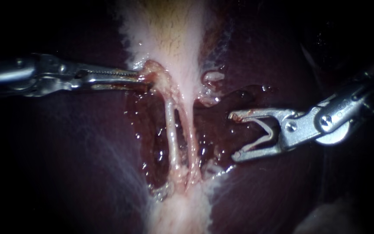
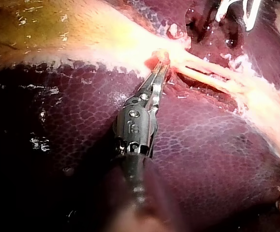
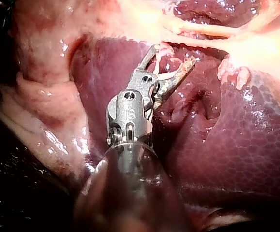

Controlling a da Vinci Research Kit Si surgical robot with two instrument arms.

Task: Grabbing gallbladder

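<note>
The pale, yellowish gallbladder (image 1: 169, 30) runs down the middle of the endoscope view and narrows into a reddish neck (image 1: 154, 71). My left instrument (image 1: 143, 78) comes in level from the left, its jaws shut on that neck; the left wrist view shows the same grip (image 2: 160, 62). Below the neck two thin pale tubes (image 1: 172, 134) cross a dark red dissected pocket. My right instrument (image 1: 234, 136) sits to the right of the tubes with its jaws open wide and an open V-shaped clip between them; in the right wrist view (image 3: 171, 55) they gape over the liver just short of the tubes.
Dark maroon liver (image 1: 66, 164) lies on both sides of the gallbladder, also seen under the left instrument's shaft (image 2: 212, 150). Wet fluid glistens in the pocket (image 1: 152, 130). Pale fatty tissue (image 3: 38, 96) lies beside the right instrument's shaft.
</note>
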